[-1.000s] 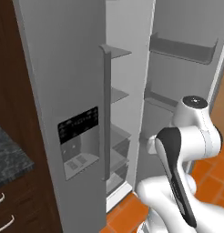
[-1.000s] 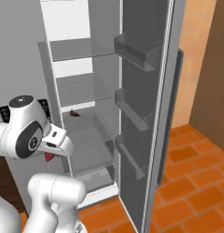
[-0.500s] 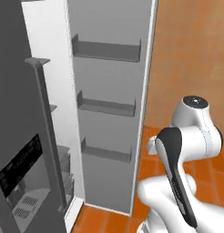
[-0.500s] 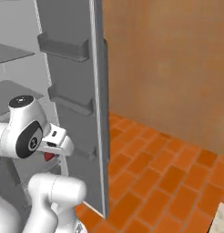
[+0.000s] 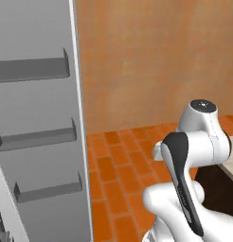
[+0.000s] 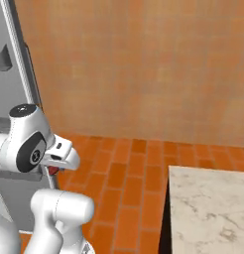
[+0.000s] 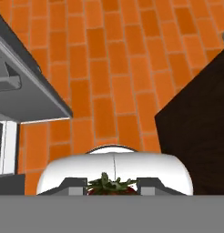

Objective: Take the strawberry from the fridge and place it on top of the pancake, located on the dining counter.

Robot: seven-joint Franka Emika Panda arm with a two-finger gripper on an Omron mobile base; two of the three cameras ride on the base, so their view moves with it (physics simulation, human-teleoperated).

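The strawberry (image 7: 111, 185), red with green leaves on top, sits pinched between the two dark finger tips of my gripper (image 7: 111, 187), which is shut on it. In the right base view the berry (image 6: 52, 171) shows as a red speck under the white hand, where the gripper (image 6: 55, 167) hangs over the brick floor. The fridge's open door (image 5: 38, 142) with its grey door shelves stands at the left. A corner of the beige marble dining counter (image 6: 208, 208) lies at the lower right. The pancake is out of view.
An orange wall (image 6: 134, 69) closes the back, above orange brick floor (image 6: 129, 173). The counter's dark wood base (image 7: 200, 132) stands to the right of the hand and the fridge door (image 7: 27, 91) to its left, with open floor between them.
Both base views have swung right, away from the fridge: its inside has left the picture and the marble counter has come in. The gripper stays shut on the strawberry.
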